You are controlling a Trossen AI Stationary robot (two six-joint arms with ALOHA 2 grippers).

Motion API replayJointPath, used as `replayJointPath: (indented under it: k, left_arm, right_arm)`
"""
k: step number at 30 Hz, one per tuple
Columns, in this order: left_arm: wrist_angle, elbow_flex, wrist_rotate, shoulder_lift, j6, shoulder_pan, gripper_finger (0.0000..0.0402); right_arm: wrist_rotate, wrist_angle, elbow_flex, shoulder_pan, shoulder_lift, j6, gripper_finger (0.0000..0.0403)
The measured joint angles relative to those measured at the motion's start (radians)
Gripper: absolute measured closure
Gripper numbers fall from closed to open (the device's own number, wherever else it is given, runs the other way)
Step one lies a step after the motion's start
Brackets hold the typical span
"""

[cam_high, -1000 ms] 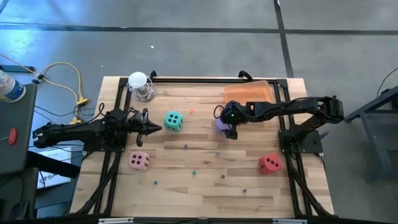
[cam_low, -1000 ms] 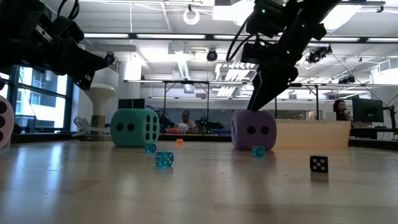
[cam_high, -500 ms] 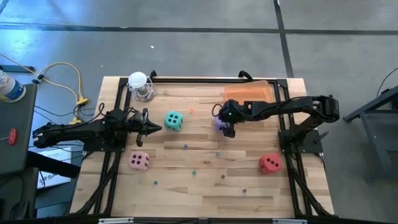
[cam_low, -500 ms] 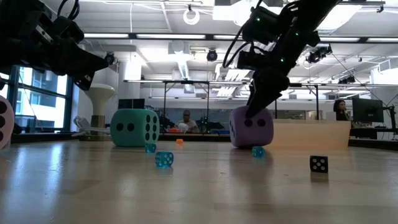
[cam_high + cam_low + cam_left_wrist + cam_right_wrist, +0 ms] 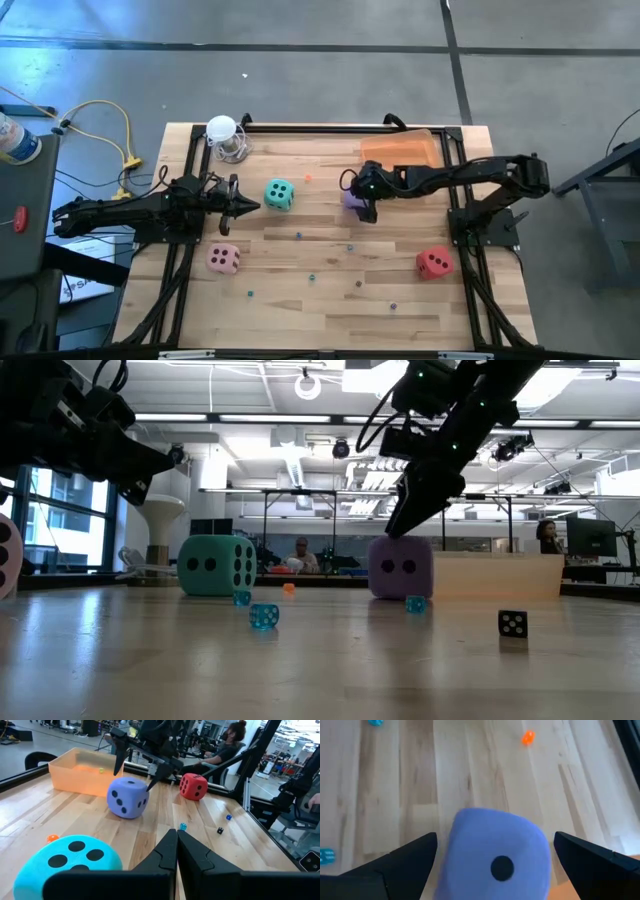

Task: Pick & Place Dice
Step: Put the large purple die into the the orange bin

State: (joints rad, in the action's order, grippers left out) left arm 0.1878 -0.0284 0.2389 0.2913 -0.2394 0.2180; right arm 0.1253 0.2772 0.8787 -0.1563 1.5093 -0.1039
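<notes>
Straddling the purple die (image 5: 496, 855) right of centre in the high view with right gripper (image 5: 495, 857) fingers spread wide and not yet clamped, likely needing to lower and close next, left gripper (image 5: 243, 204) waiting pinched together beside the teal die (image 5: 279, 194).

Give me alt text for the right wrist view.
The right hand, fingers spread wide, hovers directly over the purple die, which sits on the wooden table showing a single pip. Small orange and teal dice lie beyond.
</notes>
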Motion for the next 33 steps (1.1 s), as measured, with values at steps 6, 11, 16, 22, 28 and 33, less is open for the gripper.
replayJointPath:
  k: [6, 11, 16, 22, 28, 33]
  left_arm:
    - [-0.001, 0.000, 0.000, 0.000, 0.000, 0.000, 0.0399]
    - [-0.003, 0.000, 0.000, 0.000, 0.000, 0.000, 0.0399]
    - [-0.003, 0.000, 0.000, 0.000, 0.000, 0.000, 0.0399]
    - [-0.005, 0.000, 0.000, 0.000, 0.000, 0.000, 0.0399]
    - [-0.011, 0.000, 0.000, 0.000, 0.000, 0.000, 0.0399]
    - [-0.024, 0.000, 0.000, 0.000, 0.002, 0.000, 0.0399]
  right_arm:
    - [-0.042, 0.028, 0.000, -0.043, 0.000, 0.064, 0.0009]
    - [-0.079, 0.035, 0.000, -0.053, 0.000, 0.109, 0.0009]
    - [-0.071, 0.041, 0.002, -0.053, 0.007, 0.144, 0.0009]
    - [-0.064, 0.043, 0.003, -0.053, 0.018, 0.163, 0.0009]
    - [-0.031, 0.054, 0.003, -0.045, 0.019, 0.210, 0.0009]
    - [-0.015, 0.060, 0.003, -0.033, 0.019, 0.225, 0.0009]
